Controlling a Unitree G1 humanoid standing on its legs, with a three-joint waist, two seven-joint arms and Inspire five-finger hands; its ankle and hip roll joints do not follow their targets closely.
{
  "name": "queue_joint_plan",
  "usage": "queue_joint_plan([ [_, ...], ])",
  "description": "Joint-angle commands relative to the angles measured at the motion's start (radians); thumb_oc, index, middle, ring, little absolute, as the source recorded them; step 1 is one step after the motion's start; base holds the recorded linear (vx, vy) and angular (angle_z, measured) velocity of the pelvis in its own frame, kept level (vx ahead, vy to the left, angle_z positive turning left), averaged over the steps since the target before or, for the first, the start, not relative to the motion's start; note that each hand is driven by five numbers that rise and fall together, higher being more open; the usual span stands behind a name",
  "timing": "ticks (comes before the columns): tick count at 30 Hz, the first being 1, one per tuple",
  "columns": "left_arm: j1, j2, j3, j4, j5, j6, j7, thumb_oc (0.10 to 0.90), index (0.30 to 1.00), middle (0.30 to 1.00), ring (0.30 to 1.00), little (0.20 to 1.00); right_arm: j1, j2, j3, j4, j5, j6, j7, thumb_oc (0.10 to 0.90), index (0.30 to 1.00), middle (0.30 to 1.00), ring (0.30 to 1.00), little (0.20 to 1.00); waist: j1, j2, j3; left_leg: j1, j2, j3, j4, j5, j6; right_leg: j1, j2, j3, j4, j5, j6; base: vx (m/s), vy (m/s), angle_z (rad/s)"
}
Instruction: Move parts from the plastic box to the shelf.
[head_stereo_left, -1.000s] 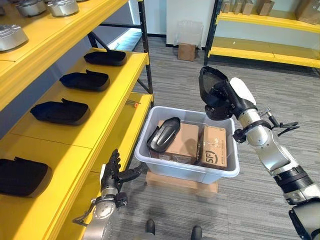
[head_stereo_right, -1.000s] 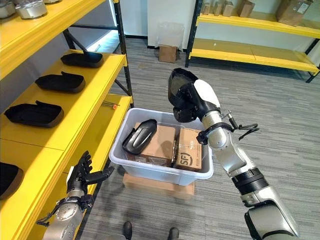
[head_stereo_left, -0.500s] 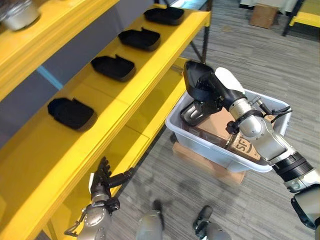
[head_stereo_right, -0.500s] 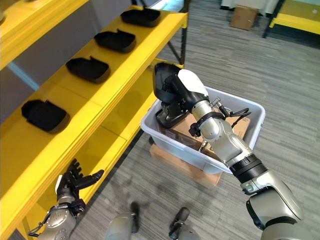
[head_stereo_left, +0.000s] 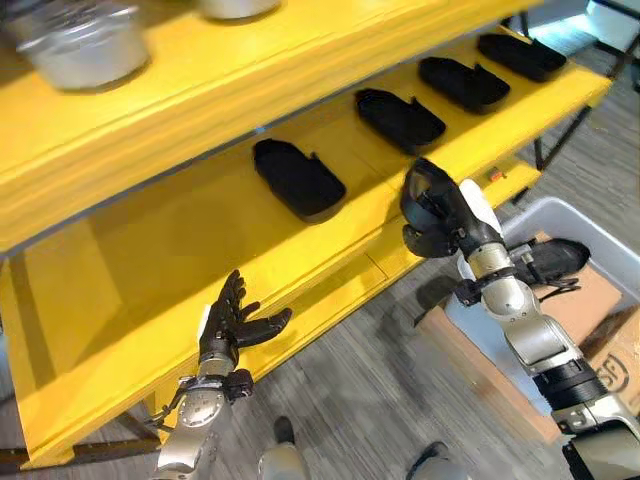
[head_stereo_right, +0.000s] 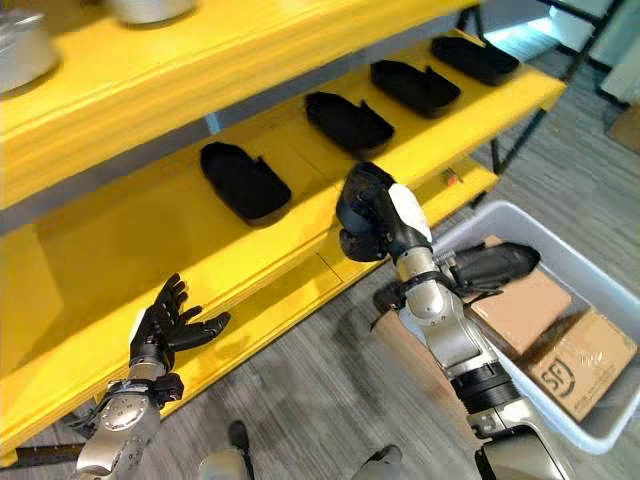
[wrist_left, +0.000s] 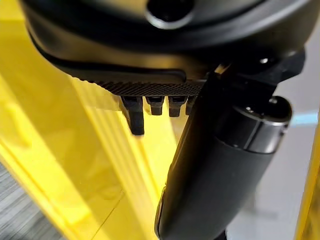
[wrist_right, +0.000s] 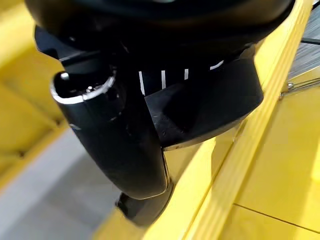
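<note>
Black part (head_stereo_right: 362, 205) sits gripped in my right hand (head_stereo_right: 392, 228), fingers curled round it, held over the front edge of the yellow shelf (head_stereo_right: 150, 235). Four more parts (head_stereo_right: 243, 180) lie in a row on that shelf. My left hand (head_stereo_right: 165, 328) hangs spread, empty, at the shelf's front edge. Another part (head_stereo_right: 495, 263) rests in the box (head_stereo_right: 610, 425).

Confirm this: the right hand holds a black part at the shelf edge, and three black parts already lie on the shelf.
Not three: four black parts lie on the shelf, as the right eye view shows. The right hand does hold a black part at the shelf edge.
</note>
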Motion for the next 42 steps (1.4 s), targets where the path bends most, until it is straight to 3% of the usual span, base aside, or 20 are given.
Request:
queue_joint_plan([
  [1,-0.02,0.034,0.043,-0.086,0.053,-0.048,0.011,0.9,1.0,1.0,1.0,1.0,-0.192,-0.026,-0.062,-0.109,-0.029,-0.123,-0.046,0.4,0.3,0.3,0.3,0.3,0.007,0.014,-0.063,0.078,0.068,0.012,0.04,-0.137,0.0,-0.046,-0.01,0.019,-0.002,0.025,0.122,-0.04,0.085,0.27],
  [6,0.016,0.015,0.065,-0.074,0.07,-0.037,0.003,0.9,1.0,1.0,1.0,1.0,-0.17,-0.025,-0.065,-0.104,-0.045,-0.113,-0.029,0.4,0.3,0.3,0.3,0.3,0.035,-0.019,-0.098,0.082,0.02,0.003,0.013,-0.15,0.017,-0.014,-0.021,-0.022,-0.063,0.093,0.14,-0.03,0.112,0.19],
  [12,0.037,0.011,0.092,-0.074,0.069,-0.04,0.003,0.9,1.0,1.0,1.0,1.0,-0.181,-0.015,-0.065,-0.112,-0.06,-0.114,-0.027,0.4,0.3,0.3,0.3,0.3,0.074,-0.049,-0.121,0.054,-0.017,-0.018,0.105,-0.213,0.046,0.037,-0.036,-0.026,-0.15,0.185,0.158,-0.02,0.134,0.02],
  [15,0.031,0.022,0.11,-0.082,0.076,-0.043,0.015,0.9,1.0,1.0,1.0,1.0,-0.201,-0.005,-0.06,-0.12,-0.095,-0.113,-0.032,0.4,0.3,0.3,0.3,0.3,0.104,-0.062,-0.122,0.034,-0.06,-0.033,0.162,-0.254,0.077,0.072,-0.054,-0.025,-0.188,0.245,0.158,-0.03,0.191,0.1],
  [17,0.032,0.023,0.115,-0.083,0.08,-0.041,0.016,0.9,1.0,1.0,1.0,1.0,-0.2,-0.002,-0.06,-0.123,-0.108,-0.108,-0.032,0.4,0.3,0.3,0.3,0.3,0.106,-0.067,-0.124,0.028,-0.081,-0.039,0.169,-0.268,0.096,0.081,-0.065,-0.023,-0.185,0.248,0.158,0.0,0.254,0.37],
  [18,0.03,0.026,0.109,-0.085,0.079,-0.039,0.02,0.9,1.0,1.0,1.0,1.0,-0.205,0.003,-0.058,-0.133,-0.123,-0.11,-0.032,0.4,0.3,0.3,0.3,0.3,0.106,-0.07,-0.119,0.029,-0.105,-0.057,0.183,-0.283,0.121,0.075,-0.083,0.025,-0.127,0.256,0.158,0.04,0.274,0.45],
  [19,0.025,0.033,0.106,-0.082,0.077,-0.039,0.02,0.9,1.0,1.0,1.0,1.0,-0.204,0.001,-0.056,-0.134,-0.126,-0.111,-0.033,0.4,0.3,0.3,0.3,0.3,0.104,-0.068,-0.117,0.028,-0.106,-0.066,0.188,-0.285,0.124,0.068,-0.082,0.054,-0.106,0.255,0.158,0.01,0.232,0.59],
  [20,0.001,0.051,0.09,-0.076,0.073,-0.042,0.021,0.9,1.0,1.0,1.0,1.0,-0.207,-0.018,-0.062,-0.139,-0.137,-0.11,-0.036,0.4,0.3,0.3,0.3,0.3,0.075,-0.078,-0.107,0.019,-0.119,-0.091,0.178,-0.256,0.129,0.041,-0.048,0.177,-0.122,0.281,0.152,-0.02,0.067,0.62],
  [22,-0.037,0.065,0.057,-0.056,0.063,-0.048,0.019,0.9,1.0,1.0,1.0,1.0,-0.202,-0.051,-0.08,-0.153,-0.146,-0.109,-0.043,0.4,0.3,0.3,0.3,0.3,0.041,-0.083,-0.109,0.01,-0.137,-0.14,0.149,-0.228,0.128,0.011,0.034,0.357,-0.144,0.266,0.141,-0.01,0.044,0.97],
  [23,-0.05,0.069,0.046,-0.048,0.061,-0.049,0.017,0.9,1.0,1.0,1.0,1.0,-0.198,-0.061,-0.089,-0.155,-0.142,-0.109,-0.046,0.4,0.3,0.3,0.3,0.3,0.03,-0.085,-0.11,0.011,-0.145,-0.163,0.14,-0.221,0.128,0.006,0.062,0.397,-0.143,0.254,0.138,0.05,0.043,1.52],
  [24,-0.062,0.069,0.032,-0.037,0.061,-0.047,0.016,0.9,1.0,1.0,1.0,1.0,-0.195,-0.075,-0.099,-0.162,-0.143,-0.11,-0.052,0.4,0.3,0.3,0.3,0.3,0.015,-0.085,-0.114,0.009,-0.156,-0.192,0.13,-0.213,0.131,-0.001,0.104,0.455,-0.132,0.227,0.129,0.13,0.018,1.39],
  [25,-0.086,0.065,0.005,-0.025,0.058,-0.047,0.012,0.9,1.0,1.0,1.0,1.0,-0.202,-0.098,-0.105,-0.172,-0.14,-0.12,-0.057,0.4,0.3,0.3,0.3,0.3,-0.005,-0.085,-0.119,0.007,-0.173,-0.243,0.113,-0.2,0.134,-0.002,0.178,0.526,-0.124,0.167,0.116,0.12,0.002,1.07],
  [30,-0.122,0.052,-0.034,-0.012,0.05,-0.047,0.014,0.9,1.0,1.0,1.0,1.0,-0.284,-0.134,-0.056,-0.192,-0.139,-0.147,-0.051,0.4,0.3,0.3,0.3,0.3,-0.022,-0.086,-0.144,0.003,-0.204,-0.331,0.047,-0.145,0.127,-0.008,0.29,0.606,-0.152,0.039,0.089,0.06,-0.045,1.11],
  [31,-0.129,0.044,-0.047,-0.001,0.039,-0.049,0.011,0.9,1.0,1.0,1.0,1.0,-0.312,-0.142,-0.027,-0.193,-0.134,-0.153,-0.043,0.4,0.3,0.3,0.3,0.3,-0.027,-0.09,-0.152,-0.003,-0.209,-0.368,0.043,-0.134,0.111,0.015,0.303,0.639,-0.204,-0.018,0.074,0.05,-0.174,0.71],
  [34,-0.099,0.044,-0.039,-0.021,0.028,-0.048,-0.001,0.9,1.0,1.0,1.0,1.0,-0.377,-0.144,0.035,-0.171,-0.107,-0.156,-0.01,0.4,0.3,0.3,0.3,0.3,-0.013,-0.089,-0.188,0.007,-0.191,-0.389,0.012,-0.119,0.092,0.069,0.291,0.576,-0.257,-0.018,0.074,0.06,-0.203,0.48],
  [42,-0.062,0.042,-0.03,-0.02,0.012,-0.039,-0.006,0.9,1.0,1.0,1.0,1.0,-0.407,-0.126,0.107,-0.092,-0.082,-0.144,0.022,0.4,0.3,0.3,0.3,0.3,-0.009,-0.068,-0.213,0.027,-0.133,-0.42,-0.043,-0.069,0.057,0.102,0.328,0.543,-0.275,-0.069,0.04,0.01,-0.154,0.18],
])
